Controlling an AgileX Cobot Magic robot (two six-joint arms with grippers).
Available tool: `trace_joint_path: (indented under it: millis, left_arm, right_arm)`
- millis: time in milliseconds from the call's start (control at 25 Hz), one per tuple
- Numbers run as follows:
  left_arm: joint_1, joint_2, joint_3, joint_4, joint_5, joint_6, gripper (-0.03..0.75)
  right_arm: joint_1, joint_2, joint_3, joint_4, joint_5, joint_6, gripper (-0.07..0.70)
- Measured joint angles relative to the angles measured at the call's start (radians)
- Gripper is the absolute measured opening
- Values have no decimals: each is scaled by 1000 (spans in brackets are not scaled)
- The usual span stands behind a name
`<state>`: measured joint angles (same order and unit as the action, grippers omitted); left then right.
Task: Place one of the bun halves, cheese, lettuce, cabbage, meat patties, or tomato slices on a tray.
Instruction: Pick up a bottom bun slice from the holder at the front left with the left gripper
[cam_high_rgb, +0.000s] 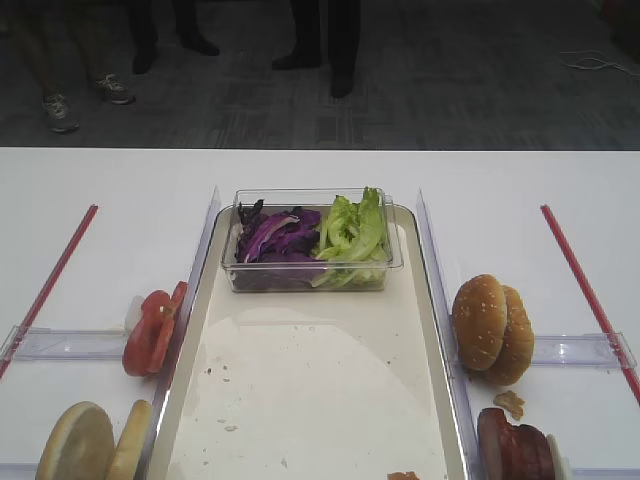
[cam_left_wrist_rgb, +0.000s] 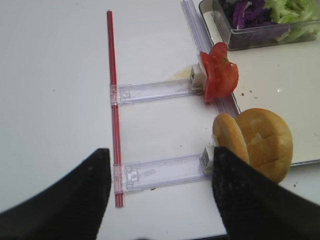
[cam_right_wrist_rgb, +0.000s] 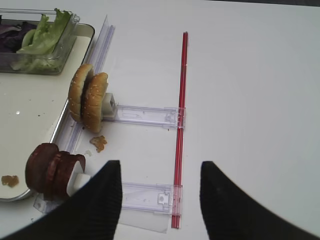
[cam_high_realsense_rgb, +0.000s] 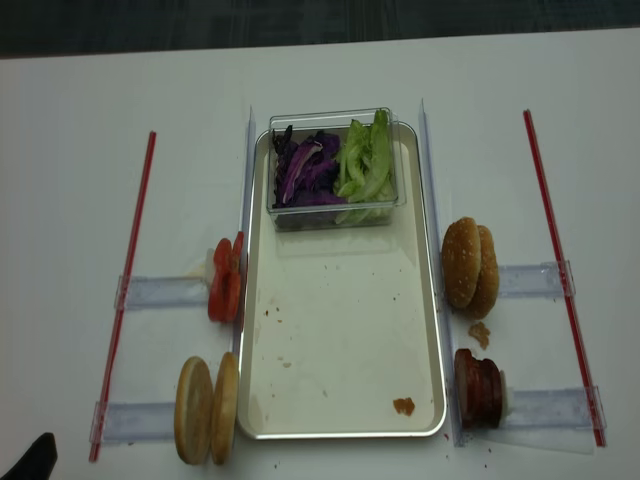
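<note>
Across the middle of the white desk (cam_high_realsense_rgb: 80, 110) lies the tray (cam_high_realsense_rgb: 345, 350), bare apart from crumb specks and the clear tub (cam_high_realsense_rgb: 333, 170) holding cabbage (cam_high_realsense_rgb: 305, 170) and lettuce (cam_high_realsense_rgb: 366, 160); nothing has been placed yet, so the whole task appears to remain. Bun halves (cam_high_realsense_rgb: 207, 408) and tomato slices (cam_high_realsense_rgb: 226, 278) stand on edge at its left, meat patties (cam_high_realsense_rgb: 479, 388) and sesame buns (cam_high_realsense_rgb: 470, 266) at its right. Both the left pincer (cam_left_wrist_rgb: 157, 192) and right pincer (cam_right_wrist_rgb: 160, 197) hang released, grasping nothing. Beyond the desk is dark carpet (cam_high_rgb: 450, 90), with people's legs (cam_high_rgb: 320, 35) standing.
</note>
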<state>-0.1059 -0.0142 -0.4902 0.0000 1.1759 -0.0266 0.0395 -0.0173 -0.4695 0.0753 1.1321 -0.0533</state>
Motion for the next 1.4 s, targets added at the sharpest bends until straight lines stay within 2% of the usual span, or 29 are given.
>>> trace_joint_path:
  millis: [1400]
  left_arm:
    - [0,0,0,15,0,-7,414]
  right_arm:
    - [0,0,0,0,0,0,384]
